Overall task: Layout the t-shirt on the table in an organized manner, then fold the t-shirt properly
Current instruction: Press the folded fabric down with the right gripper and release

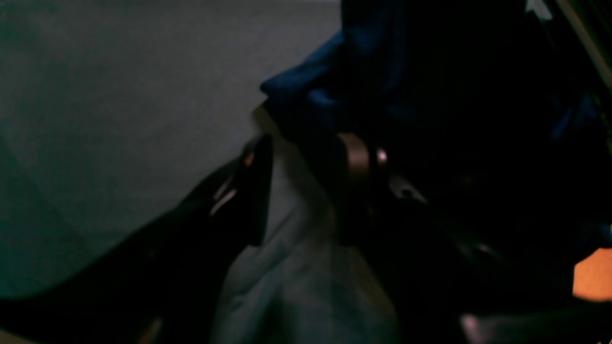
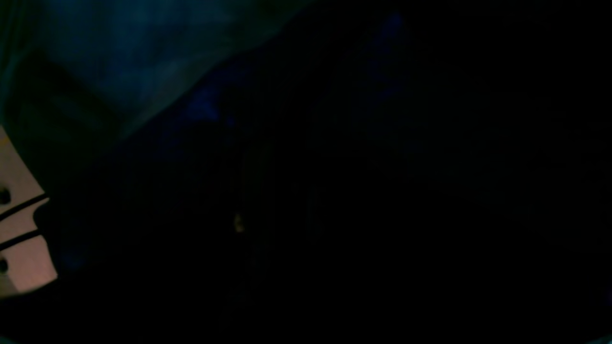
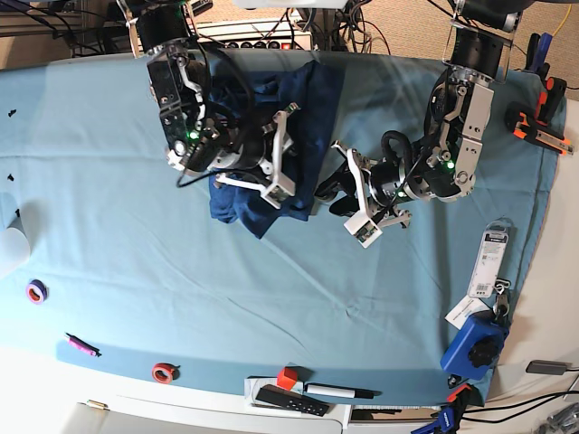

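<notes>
Looming closest under the overhead lens: two arms, reaching in from the top edge toward frame centre. Beneath them, spread across nearly the whole base view, table [image 3: 136, 253] in smooth light teal cloth, white edge along the bottom. Upper centre, t-shirt [image 3: 312, 99]: dark blue, bunched and wrinkled, running from the top edge down to just left of centre, not laid flat.

Over the shirt's left part, right gripper [image 3: 289, 155], white jaw pieces standing apart, nothing seen clamped between them; from its own wrist camera, almost black, with dim blue fabric and teal cloth at upper left, a pale patch with black cables at the left edge. At the shirt's right edge, left gripper [image 3: 336, 192], likewise parted; from its wrist camera, left gripper [image 1: 306, 143] jaws spread with teal cloth showing between, dark fold of shirt bunched at the tips, touching or not hard to tell.

Lower right, blue object [image 3: 475, 342]. Right rim, orange-black clamp [image 3: 538, 127]. Bottom edge, black remote [image 3: 289, 400], small orange block [image 3: 287, 378], red tape roll [image 3: 164, 372]. Far left, purple tape roll [image 3: 36, 291].
</notes>
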Robot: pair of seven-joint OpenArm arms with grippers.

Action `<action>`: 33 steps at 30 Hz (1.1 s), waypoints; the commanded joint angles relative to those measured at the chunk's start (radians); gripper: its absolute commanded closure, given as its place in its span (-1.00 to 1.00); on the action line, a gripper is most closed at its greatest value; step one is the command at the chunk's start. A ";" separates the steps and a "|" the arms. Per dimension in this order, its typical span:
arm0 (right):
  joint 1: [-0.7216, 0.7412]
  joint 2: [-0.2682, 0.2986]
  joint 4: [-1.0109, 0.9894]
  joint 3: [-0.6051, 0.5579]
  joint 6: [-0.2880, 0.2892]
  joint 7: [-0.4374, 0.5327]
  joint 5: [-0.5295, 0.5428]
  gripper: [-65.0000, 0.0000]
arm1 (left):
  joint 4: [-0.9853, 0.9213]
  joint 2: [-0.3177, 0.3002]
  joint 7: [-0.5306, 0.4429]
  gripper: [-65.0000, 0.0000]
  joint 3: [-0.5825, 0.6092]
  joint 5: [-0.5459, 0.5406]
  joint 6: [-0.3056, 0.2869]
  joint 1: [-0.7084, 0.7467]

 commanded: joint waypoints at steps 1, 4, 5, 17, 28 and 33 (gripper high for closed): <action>0.032 -0.003 0.018 -0.011 0.004 0.020 0.018 0.32 | 0.018 -0.002 -0.026 0.29 -0.005 -0.018 -0.005 -0.018; 0.066 -0.003 0.018 -0.035 0.020 0.014 0.018 0.32 | 0.018 -0.002 -0.026 0.29 -0.005 -0.018 -0.005 -0.018; 0.077 -0.003 0.018 -0.040 0.025 0.009 0.017 0.32 | 0.018 -0.002 -0.026 0.29 -0.005 -0.018 -0.005 -0.018; 0.111 -0.003 0.018 -0.045 0.087 -0.023 0.111 0.33 | 0.018 -0.003 -0.027 0.29 -0.011 -0.017 -0.008 -0.027; 0.111 -0.003 0.018 -0.045 0.117 -0.011 0.230 0.33 | 0.018 -0.003 -0.027 0.29 -0.099 0.023 -0.008 -0.060; 0.116 -0.003 0.018 -0.044 0.170 -0.003 0.311 0.33 | 0.018 -0.003 -0.027 0.29 -0.149 0.023 -0.008 -0.060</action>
